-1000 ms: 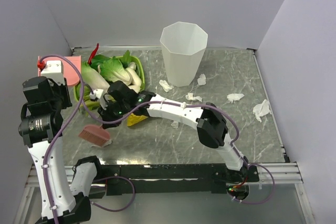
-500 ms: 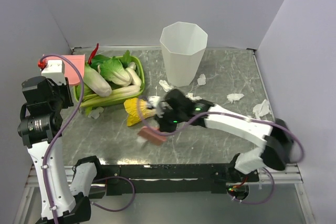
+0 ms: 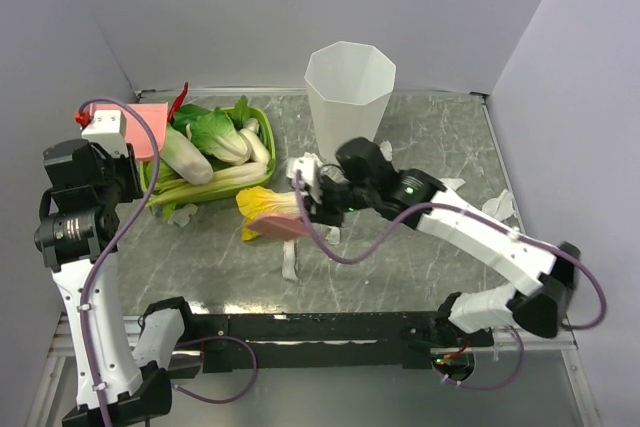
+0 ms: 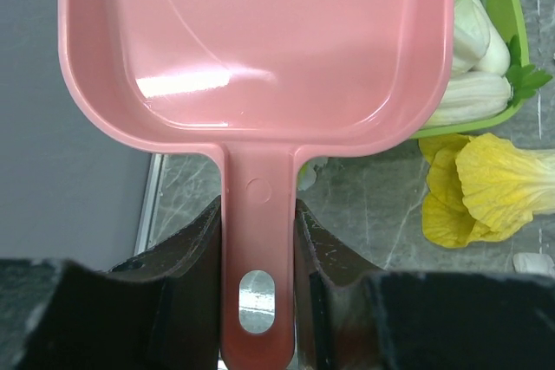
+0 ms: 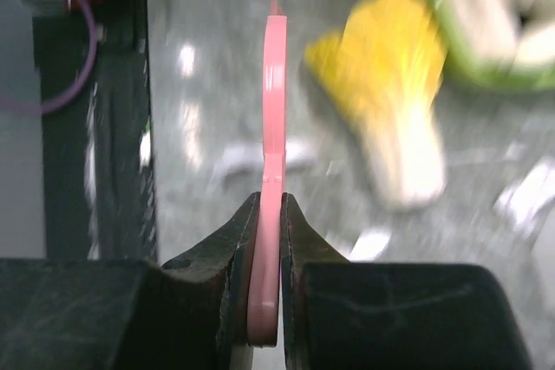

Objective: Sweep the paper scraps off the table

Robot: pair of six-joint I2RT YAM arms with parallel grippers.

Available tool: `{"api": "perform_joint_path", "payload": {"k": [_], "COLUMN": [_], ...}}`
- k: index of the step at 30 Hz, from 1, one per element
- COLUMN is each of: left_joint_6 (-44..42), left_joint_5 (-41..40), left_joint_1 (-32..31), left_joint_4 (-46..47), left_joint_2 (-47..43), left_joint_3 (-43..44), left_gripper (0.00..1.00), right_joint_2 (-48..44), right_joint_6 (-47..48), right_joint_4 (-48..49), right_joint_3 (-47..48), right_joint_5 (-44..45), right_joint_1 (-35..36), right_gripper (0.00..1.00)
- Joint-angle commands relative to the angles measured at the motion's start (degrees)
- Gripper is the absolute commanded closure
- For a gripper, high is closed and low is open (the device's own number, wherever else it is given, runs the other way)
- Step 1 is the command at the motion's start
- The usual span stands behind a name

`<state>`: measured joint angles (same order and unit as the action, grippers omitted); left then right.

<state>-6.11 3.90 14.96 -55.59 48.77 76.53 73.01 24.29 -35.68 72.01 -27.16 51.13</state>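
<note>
Left end effector (image 4: 258, 240) clamped on pink dustpan (image 4: 260, 41) handle. Right end effector (image 5: 267, 223) clamped on pink brush (image 5: 275, 84) over counter (image 3: 420, 267); paper scraps (image 3: 447, 186) scattered.

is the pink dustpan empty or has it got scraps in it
Empty. The left wrist view shows the dustpan with a bare glossy floor, only a light reflection, no paper scraps inside.

The table (image 3: 430, 247) is grey marble with whitish veins, dotted with white paper scraps (image 3: 447, 186). The bin (image 3: 349, 97) at the far middle is translucent white. The dustpan (image 4: 260, 41) and brush (image 5: 274, 127) share one colour — salmon pink. At the far left a lime-green tray (image 4: 506, 23) holds cabbages (image 3: 215, 132) with green leaves and white stems. Beside it lie a yellow-leafed cabbage (image 3: 262, 205) and, at the far edge, a red chilli (image 3: 180, 102).
</note>
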Motion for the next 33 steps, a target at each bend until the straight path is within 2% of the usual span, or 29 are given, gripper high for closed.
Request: {"api": "perform_joint_path", "payload": {"k": [1, 9, 11, 14, 22, 26, 33], "left_joint_6": [2.07, 1.19, 1.36, 1.98, 1.63, 1.19, -0.13], "left_joint_5": [-1.79, -3.37, -3.11, -1.44, -0.47, -0.39, -3.10], "left_joint_1": [0.33, 0.51, 1.03, 2.09, 4.11, 3.94, 0.51], "left_joint_4": [1.89, 1.72, 1.63, 0.84, -0.39, -0.66, -0.74], "left_joint_2": [-0.35, -0.43, -0.43, 0.09, 1.41, 2.11, 2.29], "left_joint_3": [3.88, 4.94, 4.59, 4.94, 6.79, 7.31, 6.88], "left_gripper": [0.99, 0.99, 0.99, 0.99, 0.99, 0.99, 0.99], "right_joint_2": [9.92, 31.72, 34.46, 39.38, 43.53, 47.03, 54.42], "right_joint_6": [0.22, 6.72, 8.92, 17.85, 36.77, 39.42, 41.36], "right_joint_4": [13.25, 23.10, 27.74, 32.42, 43.58, 45.26, 41.23], "right_joint_3": [8.40, 26.42, 27.92, 27.84, 22.13, 24.22, 32.57], "right_joint_5": [-2.64, -2.73, -1.94, -0.80, 0.53, 0.17, 1.67], "right_joint_1": [5.70, 11.70, 12.76, 14.43, 15.84, 15.84, 15.23], "right_gripper": [1.00, 1.00, 1.00, 1.00, 1.00, 1.00, 1.00]}}
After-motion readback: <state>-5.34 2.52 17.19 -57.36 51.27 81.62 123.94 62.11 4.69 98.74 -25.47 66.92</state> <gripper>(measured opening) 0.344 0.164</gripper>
